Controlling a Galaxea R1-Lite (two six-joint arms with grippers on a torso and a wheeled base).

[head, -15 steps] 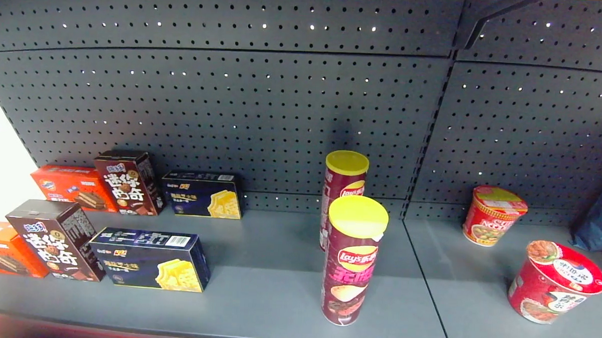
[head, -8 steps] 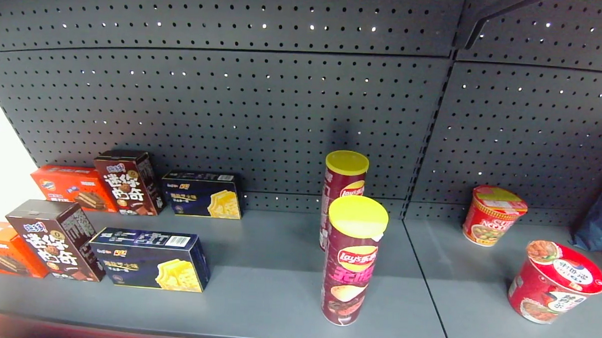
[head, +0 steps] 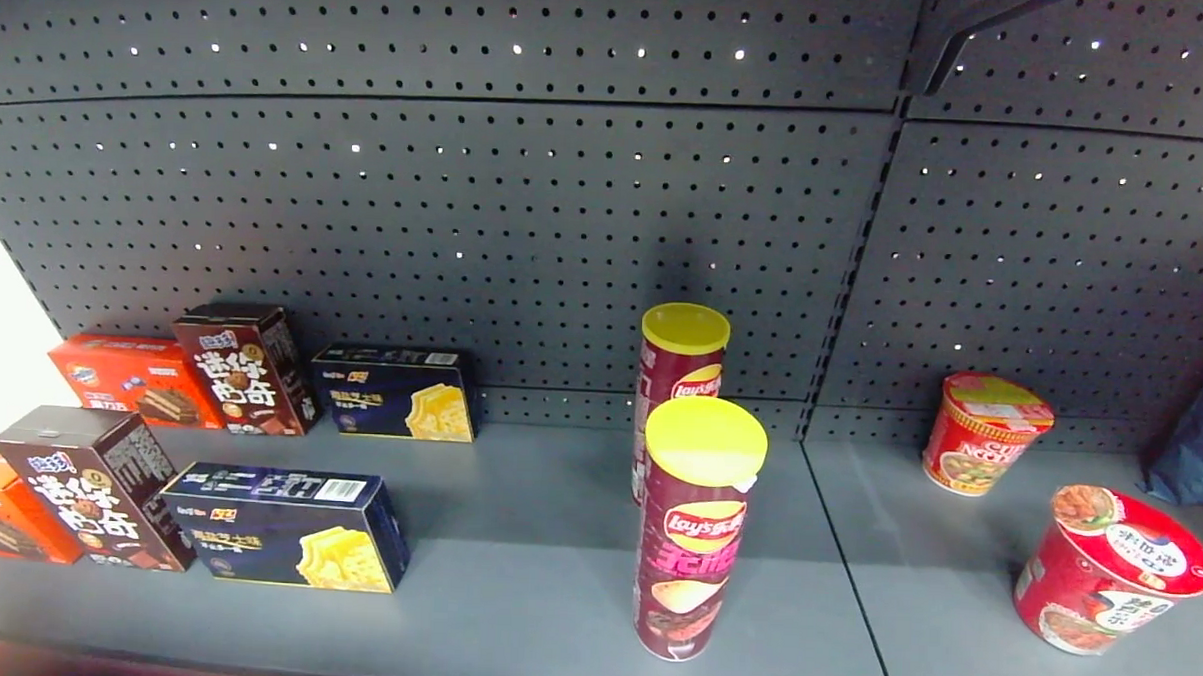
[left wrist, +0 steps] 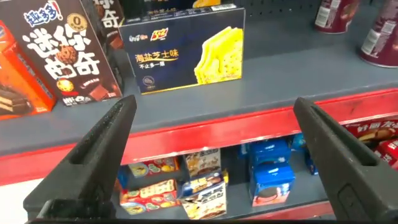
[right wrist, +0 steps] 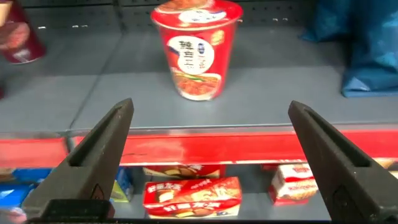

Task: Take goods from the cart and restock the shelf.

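The left gripper [left wrist: 214,106] gapes wide and holds nothing. It sits just in front of the shelf [head: 553,576], facing a navy box [left wrist: 186,53] that stands near the front edge beside a brown box [left wrist: 62,53]. The right gripper [right wrist: 211,107] is spread just as wide, also empty, facing a red cup [right wrist: 196,46]. In the head view, 2 cans [head: 700,527] stand upright mid-shelf, one behind the other. A 2nd cup [head: 978,431] stands farther back on the right, with a blue bag [head: 1198,439] at the far right. Below the red lip [right wrist: 205,149] lie what look like snack packs [right wrist: 193,196].
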